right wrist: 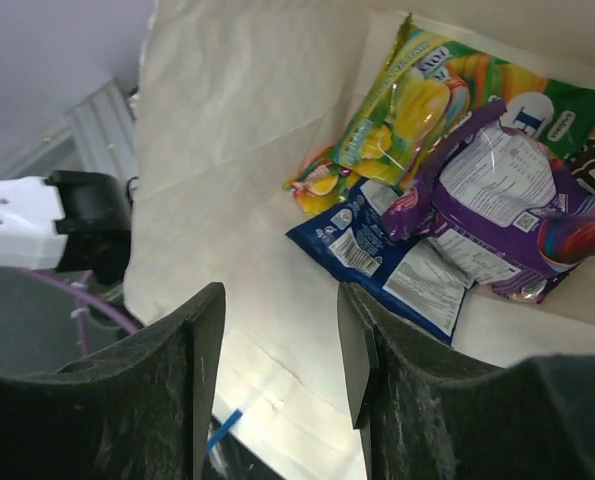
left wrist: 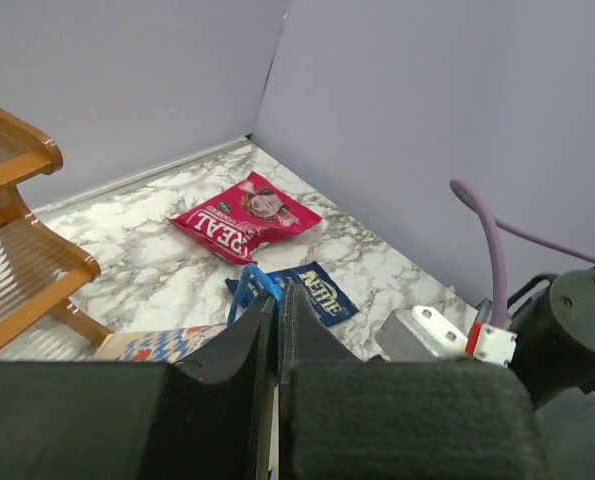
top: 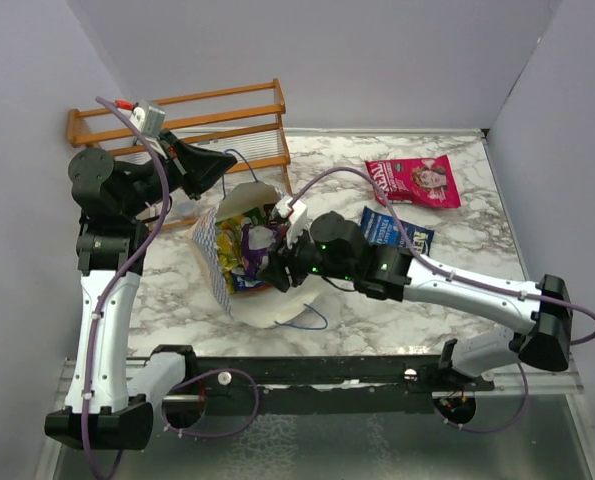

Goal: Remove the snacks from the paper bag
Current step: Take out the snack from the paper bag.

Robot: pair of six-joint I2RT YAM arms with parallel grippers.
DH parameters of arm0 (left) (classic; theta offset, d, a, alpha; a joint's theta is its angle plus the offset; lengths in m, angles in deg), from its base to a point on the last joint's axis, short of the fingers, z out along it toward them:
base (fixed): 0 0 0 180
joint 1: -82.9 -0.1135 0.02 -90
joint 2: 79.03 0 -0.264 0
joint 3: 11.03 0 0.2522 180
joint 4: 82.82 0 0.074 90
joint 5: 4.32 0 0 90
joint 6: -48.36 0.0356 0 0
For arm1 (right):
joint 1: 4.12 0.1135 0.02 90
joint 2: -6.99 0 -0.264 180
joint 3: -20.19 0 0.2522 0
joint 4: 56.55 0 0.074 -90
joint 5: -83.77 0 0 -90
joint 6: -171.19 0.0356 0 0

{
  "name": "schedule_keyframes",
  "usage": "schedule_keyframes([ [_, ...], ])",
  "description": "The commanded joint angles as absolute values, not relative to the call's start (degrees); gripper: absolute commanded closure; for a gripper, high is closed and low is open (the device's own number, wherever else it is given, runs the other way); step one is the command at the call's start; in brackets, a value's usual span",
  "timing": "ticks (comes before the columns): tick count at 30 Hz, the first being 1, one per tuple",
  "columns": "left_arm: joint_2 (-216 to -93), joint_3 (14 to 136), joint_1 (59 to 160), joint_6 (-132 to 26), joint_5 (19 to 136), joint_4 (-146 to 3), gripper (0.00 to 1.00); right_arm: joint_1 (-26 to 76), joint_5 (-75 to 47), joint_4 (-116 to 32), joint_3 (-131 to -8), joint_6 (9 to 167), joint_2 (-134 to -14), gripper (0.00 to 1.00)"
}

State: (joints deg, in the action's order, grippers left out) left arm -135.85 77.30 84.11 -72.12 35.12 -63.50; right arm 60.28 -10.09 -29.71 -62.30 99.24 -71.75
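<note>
Paper bag [top: 206, 238]: 1, upright on the desk [top: 477, 270], left of centre, mouth facing up.
Inside, right wrist view, 3 packets overlapping: yellow-green packet [right wrist: 417, 100], dark blue packet [right wrist: 377, 260], purple packet [right wrist: 507, 200] on top. A dark sliver at the frame edge cannot be identified.
On the desk, right of the bag, 2 packets: magenta-pink packet [top: 414, 180] and blue flat packet [top: 395, 230], near each other.
Right gripper [right wrist: 277, 300]: in the bag mouth, jaws partly apart, nothing between them.
Left gripper [left wrist: 277, 300]: closed, pinching the blue cord handle [left wrist: 253, 284].
Wooden rack [top: 207, 120]: 1, far left.
</note>
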Motion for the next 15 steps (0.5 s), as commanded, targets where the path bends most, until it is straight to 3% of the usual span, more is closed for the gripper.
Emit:
schedule_keyframes([
  [1, -133.2, 76.3, 84.3, -74.4, 34.3, -69.8, 1.00, 65.2, 6.8, -33.9, -63.3, 96.0, -75.2, 0.51],
  [4, -132.2, 74.3, 84.3, -76.3, 34.3, -71.8, 1.00, 67.6, 15.2, -35.6, -63.3, 95.2, -78.8, 0.60],
  [6, -131.8, 73.2, 84.3, -77.1, 34.1, -72.9, 1.00, 68.4, 20.4, -39.1, -62.2, 95.1, -80.6, 0.61],
  [11, -131.0, 73.0, 84.4, -78.5, 33.8, -73.8, 1.00, 68.7, 29.1, -46.9, -61.8, 96.1, -86.6, 0.59],
  [15, -130.5, 73.4, 84.5, -80.5, 33.0, -75.3, 1.00, 68.7, 33.0, -54.6, -61.1, 96.1, -91.5, 0.51],
])
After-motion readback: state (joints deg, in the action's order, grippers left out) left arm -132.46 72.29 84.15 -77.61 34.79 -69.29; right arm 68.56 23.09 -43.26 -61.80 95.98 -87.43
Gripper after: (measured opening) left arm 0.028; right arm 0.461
